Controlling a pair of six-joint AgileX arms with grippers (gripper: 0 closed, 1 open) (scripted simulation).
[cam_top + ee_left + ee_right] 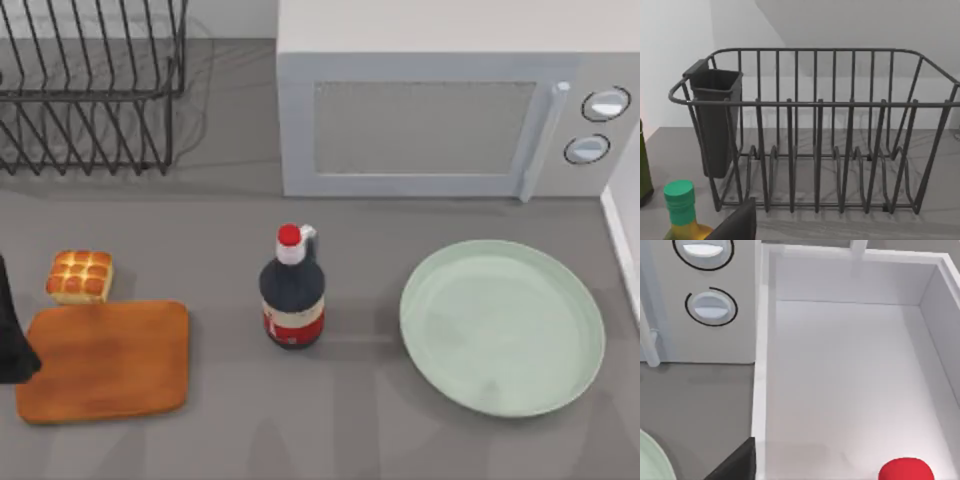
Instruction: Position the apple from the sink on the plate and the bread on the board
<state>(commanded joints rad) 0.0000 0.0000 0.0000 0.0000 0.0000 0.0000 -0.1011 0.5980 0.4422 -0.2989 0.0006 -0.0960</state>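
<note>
**newbie_arm:** So where is everything placed right now?

**sim_regular:** The apple point(905, 470) is seen down in the white sink point(850, 370), near one wall, beside the microwave point(440, 120). The plate point(503, 327) is lying bare on the counter point(370, 420), just beside the sink's rim. The bread point(80, 276) is parked just off the far edge of the board point(105, 360), touching or nearly so. A dark sauce bottle point(292, 292) is stood between board and plate.

**newbie_arm:** And the pincers?

**sim_regular:** The left pincer is glimpsed at the counter's left edge, beside the board, facing the dish rack point(815, 135); the right one is held above the sink. Whether either is open or closed can't be told.

**newbie_arm:** Tips for the apple grab?

**sim_regular:** Probably the apple should be approached straight from above, centred, so the sink wall isn't clipped. It's round, so it's likely to roll if nudged off-centre. It should be lifted clear over the rim before being carried to the plate.
</note>
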